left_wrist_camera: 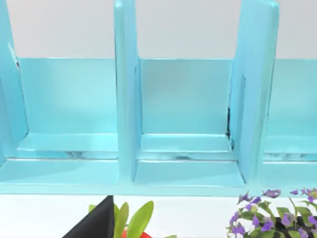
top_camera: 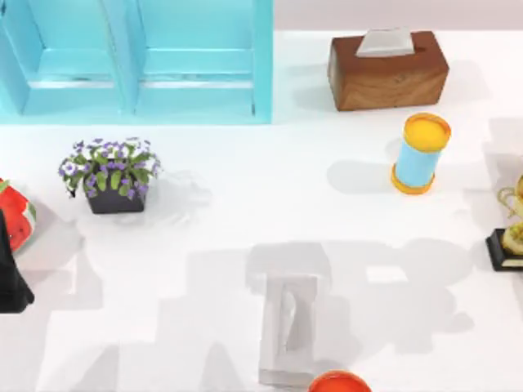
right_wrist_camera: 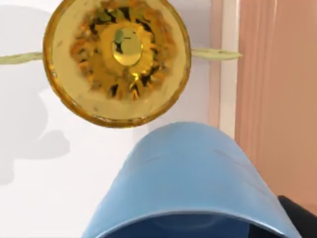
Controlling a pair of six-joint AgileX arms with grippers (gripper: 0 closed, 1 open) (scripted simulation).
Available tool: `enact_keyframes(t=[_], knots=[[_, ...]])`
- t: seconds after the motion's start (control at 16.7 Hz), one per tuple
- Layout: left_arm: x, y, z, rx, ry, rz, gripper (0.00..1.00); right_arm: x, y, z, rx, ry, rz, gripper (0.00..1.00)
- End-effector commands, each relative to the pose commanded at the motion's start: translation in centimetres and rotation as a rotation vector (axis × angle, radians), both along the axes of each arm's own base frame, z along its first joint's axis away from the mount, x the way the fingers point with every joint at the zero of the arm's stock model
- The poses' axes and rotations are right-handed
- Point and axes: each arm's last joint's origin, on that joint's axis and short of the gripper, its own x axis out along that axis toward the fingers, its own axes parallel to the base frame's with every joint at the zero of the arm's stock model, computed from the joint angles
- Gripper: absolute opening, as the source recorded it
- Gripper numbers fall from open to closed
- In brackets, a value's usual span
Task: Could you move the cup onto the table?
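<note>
The cup [right_wrist_camera: 185, 183] sits right under the right wrist camera, a smooth mid-blue shell with a curved rim and a darker blue inside; a dark sliver [right_wrist_camera: 297, 213] shows at its side, and I cannot tell whether the right gripper is open or closed, or whether it has hold of the cup; just beyond the cup stands a glossy gold trophy [right_wrist_camera: 116, 54], a round bowl with thin handles, over the white table [right_wrist_camera: 29, 163].

From above, near to far on the plain matte white table [top_camera: 245, 204]: a red-orange round thing [top_camera: 338, 381] at the near edge; just beyond it a pale grey rectangular stand [top_camera: 288, 329]; at the near left a black arm part [top_camera: 10, 261], with a red and green watermelon-patterned object [top_camera: 18, 214] beside it; at the right edge the gold trophy [top_camera: 513, 229] on a black base; farther left a dark square flower pot [top_camera: 111, 175] with green leaves and purple blossoms; farther right a light-blue cylinder [top_camera: 419, 153] with yellow-orange top and base; at the far right a brown wooden tissue box [top_camera: 389, 69] with a white tissue poking out; at the far left a turquoise shelf unit [top_camera: 135, 61] with upright dividers.

The left wrist view faces that shelf [left_wrist_camera: 158, 114], its compartments smooth and glossy, with a black tip [left_wrist_camera: 96, 222] near the camera; I cannot tell the left gripper's state; no writing can be read.
</note>
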Motion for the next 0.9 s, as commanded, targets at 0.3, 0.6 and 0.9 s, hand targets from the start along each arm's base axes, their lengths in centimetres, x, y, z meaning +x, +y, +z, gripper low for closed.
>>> enact_keyframes(t=[0.3, 0.6, 0.9], knots=[[0.0, 0.0, 0.0, 0.000, 0.000, 0.000, 1.00, 5.9, 9.2, -0.6, 0.063, 0.038, 0.015, 0.00], [0.0, 0.0, 0.0, 0.000, 0.000, 0.000, 1.00, 9.1, 18.6, -3.9, 0.056, 0.079, 0.020, 0.00], [0.0, 0.0, 0.0, 0.000, 0.000, 0.000, 1.00, 10.1, 22.8, -5.4, 0.037, 0.049, 0.020, 0.00]])
